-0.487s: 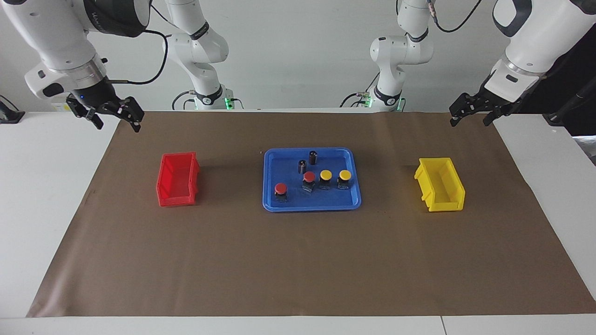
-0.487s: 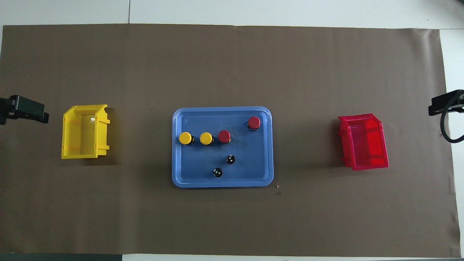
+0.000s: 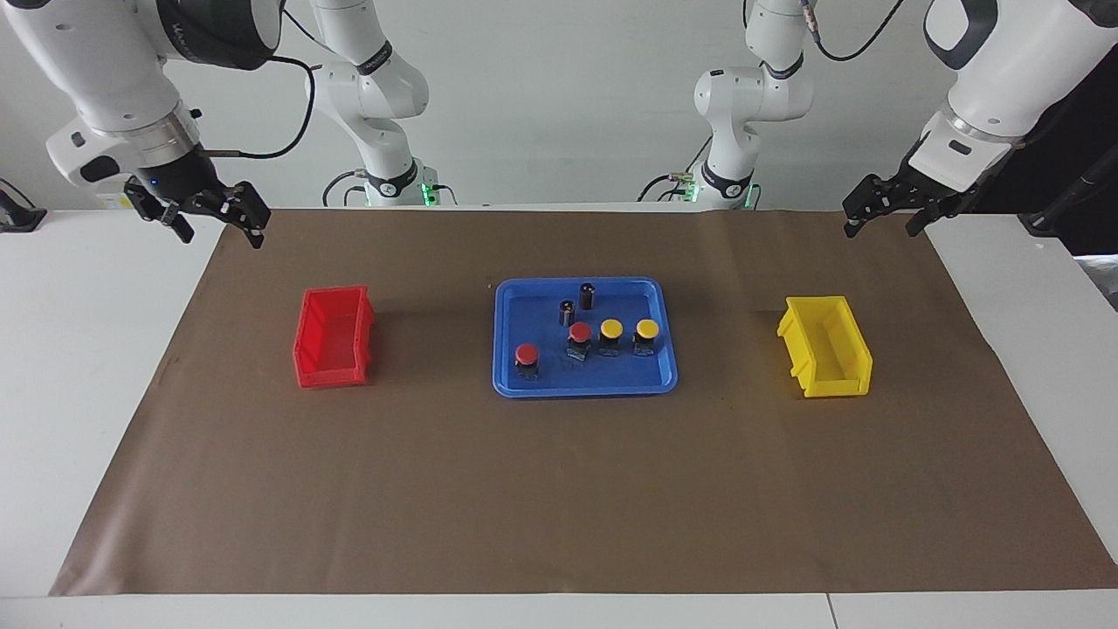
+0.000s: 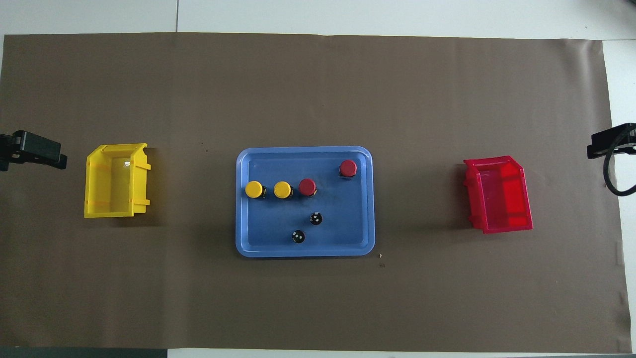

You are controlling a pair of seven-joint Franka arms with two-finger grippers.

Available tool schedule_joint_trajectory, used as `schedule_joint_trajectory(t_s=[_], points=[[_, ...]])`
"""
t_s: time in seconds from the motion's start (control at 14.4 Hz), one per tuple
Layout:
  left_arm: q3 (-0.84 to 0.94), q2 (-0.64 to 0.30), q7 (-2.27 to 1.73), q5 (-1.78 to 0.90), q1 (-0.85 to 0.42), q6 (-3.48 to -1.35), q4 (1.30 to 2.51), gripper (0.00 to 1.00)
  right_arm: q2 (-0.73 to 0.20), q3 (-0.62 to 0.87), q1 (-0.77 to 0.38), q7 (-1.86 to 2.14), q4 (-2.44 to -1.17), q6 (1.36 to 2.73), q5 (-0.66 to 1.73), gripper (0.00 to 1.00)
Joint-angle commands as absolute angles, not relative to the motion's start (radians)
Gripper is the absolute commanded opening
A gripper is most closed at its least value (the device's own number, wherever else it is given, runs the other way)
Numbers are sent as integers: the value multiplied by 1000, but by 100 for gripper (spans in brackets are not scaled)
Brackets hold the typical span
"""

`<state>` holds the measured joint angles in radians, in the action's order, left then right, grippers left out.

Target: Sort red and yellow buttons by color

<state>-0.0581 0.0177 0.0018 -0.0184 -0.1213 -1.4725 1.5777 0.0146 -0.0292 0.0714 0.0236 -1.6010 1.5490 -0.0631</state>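
Observation:
Four buttons stand in the blue tray (image 3: 585, 389) at mid-table. Two red buttons (image 3: 527, 354) (image 3: 580, 332) and two yellow buttons (image 3: 610, 329) (image 3: 647, 328) show in the facing view. In the overhead view the yellow ones (image 4: 254, 189) (image 4: 282, 189) and one red one (image 4: 307, 187) form a row, and the other red one (image 4: 348, 168) stands apart. My right gripper (image 3: 220, 229) is open and empty, raised over the table edge at its own end. My left gripper (image 3: 880, 227) is open and empty, raised at the left arm's end.
Two small dark cylinders (image 3: 568, 312) (image 3: 587, 294) stand in the tray, nearer to the robots than the buttons. An empty red bin (image 3: 332, 336) sits toward the right arm's end and an empty yellow bin (image 3: 825, 345) toward the left arm's end, on brown paper.

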Motion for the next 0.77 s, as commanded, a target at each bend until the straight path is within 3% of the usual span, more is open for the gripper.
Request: schedule_joint_trajectory(t_s=[0.0,0.35,0.7], points=[[-54,25,11,0,-117,-1456,1575,100,34,-23,72,32,-1623,1548,-58,100],[-54,35,6,0,-114,-1453,1591,100,29,-6,37,22,-1628,1545,-10,100],[-54,35,9,0,-114,-1457,1591,100,-61,-2,-220,-300,-1606,1650,18,100]])
